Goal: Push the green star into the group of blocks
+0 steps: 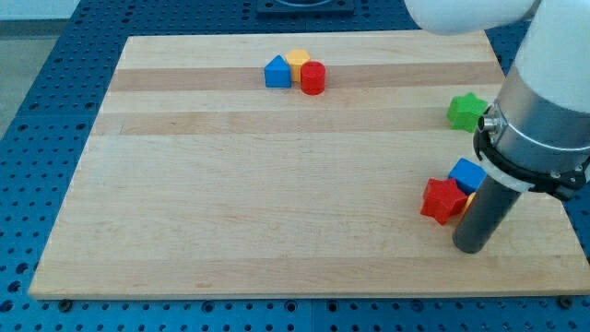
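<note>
The green star [466, 111] lies near the board's right edge, partly behind the arm. A group of three blocks sits at the view's top centre: a blue block [277, 73], a yellow block [297, 59] and a red cylinder [312, 78], touching one another. My tip [471, 247] rests on the board at the lower right, well below the green star. Right beside the rod's left are a red star [442, 200] and a blue cube [467, 175], with a sliver of a yellow block [470, 200] showing at the rod.
The wooden board [258, 203] lies on a blue perforated table [46, 74]. The arm's white and grey body [544, 101] covers the board's right edge and hides part of what lies there.
</note>
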### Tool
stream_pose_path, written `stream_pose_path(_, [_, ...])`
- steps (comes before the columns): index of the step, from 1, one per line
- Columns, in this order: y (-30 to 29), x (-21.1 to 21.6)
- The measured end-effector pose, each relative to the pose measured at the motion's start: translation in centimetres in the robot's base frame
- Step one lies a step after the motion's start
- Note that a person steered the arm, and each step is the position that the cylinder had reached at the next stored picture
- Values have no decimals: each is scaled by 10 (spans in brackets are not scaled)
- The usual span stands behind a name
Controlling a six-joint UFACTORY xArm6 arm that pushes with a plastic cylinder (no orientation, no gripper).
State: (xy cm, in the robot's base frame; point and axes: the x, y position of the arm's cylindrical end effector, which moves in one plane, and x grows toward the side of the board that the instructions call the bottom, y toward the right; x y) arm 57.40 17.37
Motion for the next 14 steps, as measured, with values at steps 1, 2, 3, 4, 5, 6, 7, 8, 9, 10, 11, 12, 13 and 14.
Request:
stream_pose_path(1, [-18,5])
stream_pose_path(2, [-70,11])
stream_pose_path(3, [-116,9])
stream_pose_path(4, [-121,-45])
stream_pose_path(5, [-59,-123])
stream_pose_path(6, [28,-184])
stream_pose_path(7, [88,-227])
stream_pose_path(8, [88,-232])
stream_pose_path(9, [84,-232])
stream_pose_path(10, [83,-232])
stream_pose_path(11, [82,-232])
stream_pose_path(12, [80,-264])
stream_pose_path(13, [79,-322])
stream_pose_path(14, [169,-358])
